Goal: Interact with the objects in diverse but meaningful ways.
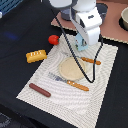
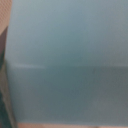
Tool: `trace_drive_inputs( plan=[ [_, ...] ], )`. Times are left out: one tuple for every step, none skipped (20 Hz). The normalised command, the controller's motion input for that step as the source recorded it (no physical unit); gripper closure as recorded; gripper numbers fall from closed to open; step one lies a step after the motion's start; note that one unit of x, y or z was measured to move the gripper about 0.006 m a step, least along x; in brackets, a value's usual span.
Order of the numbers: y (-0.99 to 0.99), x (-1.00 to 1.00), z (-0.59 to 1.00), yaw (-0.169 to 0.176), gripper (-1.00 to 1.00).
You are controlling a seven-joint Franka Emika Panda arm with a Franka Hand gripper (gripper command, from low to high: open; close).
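**Arm bent low over the blue carton at the mat's far edge**

The white Panda arm (image 1: pixel 82 17) reaches in from the top of the exterior view and bends down, its wrist block tilted toward the striped placemat (image 1: pixel 37 80) that lies on the dark tabletop (image 1: pixel 20 30). A black cable (image 1: pixel 85 65) loops from the wrist down across the mat. The gripper (image 1: pixel 80 46) is down at the pale blue carton (image 1: pixel 78 44), which stands at the far edge of the mat and is mostly hidden behind the wrist. The wrist view is filled almost wholly by the carton's blue face (image 2: pixel 65 60), with a faint crease running across it, so the camera is very close to it. The fingers do not show in either picture, and I cannot tell whether they are apart, together or clamped on the carton.

The red tomato (image 1: pixel 53 39) sits at the mat's far corner on the exterior view's left. The yellow-orange bread block (image 1: pixel 36 55) lies just off the mat's left edge, on the dark tabletop. The brown sausage stick (image 1: pixel 39 90) lies near the mat's near corner. The tan plate (image 1: pixel 71 69) rests mid-mat, with an orange-handled knife (image 1: pixel 90 60) beyond it and an orange-handled fork (image 1: pixel 70 82) on its near side.
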Motion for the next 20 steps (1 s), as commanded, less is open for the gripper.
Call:
trace_drive_inputs(
  plan=[
    [-0.78,0.39,0.92,-0.048,1.0],
    [-0.78,0.43,0.87,-0.045,1.0],
    [-0.78,0.47,0.74,-0.038,1.0],
    [-0.78,0.49,0.57,-0.032,1.0],
    [-0.81,0.47,0.4,-0.019,1.0],
    [-0.84,0.45,0.27,-0.01,1.0],
    [-0.85,0.44,0.19,-0.009,1.0],
    [-0.86,0.42,0.12,-0.012,1.0],
    [-0.85,0.41,0.12,-0.016,1.0],
    [-0.86,0.41,0.12,-0.017,1.0],
    [-0.85,0.4,0.1,-0.024,1.0],
    [-0.85,0.38,0.08,-0.025,1.0],
    [-0.87,0.33,0.02,-0.025,1.0],
    [-0.88,0.32,0.01,-0.025,1.0],
    [-0.88,0.31,0.01,-0.026,1.0],
    [-0.88,0.31,0.02,-0.029,1.0],
    [-0.89,0.31,0.04,-0.026,1.0],
    [-0.89,0.3,0.06,-0.028,1.0],
    [-0.89,0.3,0.07,-0.032,1.0],
    [-0.87,0.3,0.07,-0.036,1.0]
  ],
)
